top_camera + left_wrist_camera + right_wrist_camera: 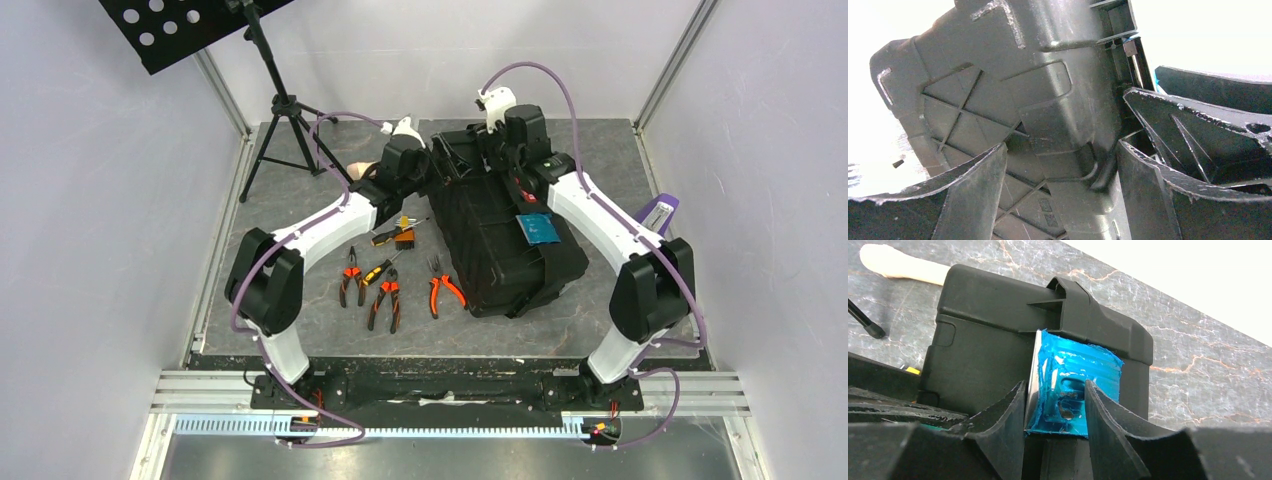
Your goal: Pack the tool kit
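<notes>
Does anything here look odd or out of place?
Yes. The toolbox sits skewed across the table, with pliers and screwdrivers lying loose beside it. The blue latch between the right end effector's fingers looks scuffed and gouged.
</notes>
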Available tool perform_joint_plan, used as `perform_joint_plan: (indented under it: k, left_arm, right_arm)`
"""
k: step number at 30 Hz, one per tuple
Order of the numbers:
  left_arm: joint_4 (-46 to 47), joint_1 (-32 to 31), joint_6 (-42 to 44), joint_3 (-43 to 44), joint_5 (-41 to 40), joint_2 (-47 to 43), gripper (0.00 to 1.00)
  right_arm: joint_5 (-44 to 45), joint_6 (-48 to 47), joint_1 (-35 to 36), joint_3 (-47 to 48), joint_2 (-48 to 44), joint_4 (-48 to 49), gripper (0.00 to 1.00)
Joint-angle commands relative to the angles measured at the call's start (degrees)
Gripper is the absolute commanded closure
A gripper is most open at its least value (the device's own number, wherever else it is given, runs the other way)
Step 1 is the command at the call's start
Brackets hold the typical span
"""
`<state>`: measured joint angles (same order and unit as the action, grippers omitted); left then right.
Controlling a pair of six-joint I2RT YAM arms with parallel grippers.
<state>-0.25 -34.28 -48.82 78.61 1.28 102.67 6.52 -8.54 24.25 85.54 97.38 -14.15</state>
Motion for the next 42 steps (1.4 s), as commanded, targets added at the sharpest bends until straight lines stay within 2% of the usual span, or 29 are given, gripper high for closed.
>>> perform_joint_plan:
  k: [1,7,11,15,22,31,42]
  left_arm:
    - [-12.58,0.62,1.16,-10.73,-2.57,5.61,0.16]
    - [-9.28,0.62,-1.44,-18.58,-2.33,5.01,0.17]
    - [-9.08,0.62,-1.63,-20.22,-2.24,5.08,0.17]
    - [-9.0,0.54,-1.72,-20.52,-1.74,5.63,0.17]
    - [-8.99,0.41,-2.33,-20.21,-1.54,6.82,0.17]
    - [-10.19,0.44,-2.67,-21.57,-2.19,7.43,0.17]
    - [-9.77,1.06,-3.81,-22.54,-2.25,7.53,0.17]
  right_arm:
    - [1.32,6.11,-5.41,-5.72,-1.94,3.77,0.76]
    - [10.24,6.59,-5.53,-10.72,-6.87,10.61,0.9]
    - [18.49,3.4,-5.47,-9.99,-9.07,12.68,0.92]
    - [27.95,-4.6,-4.19,-9.34,-9.91,16.3,0.94]
    - [33.05,-14.16,-1.04,-9.39,-10.43,22.4,1.0]
    - [39.88,-23.85,-0.52,-1.56,-9.21,27.34,1.0]
    - [40.86,-29.61,-1.05,6.3,-7.71,30.57,0.89]
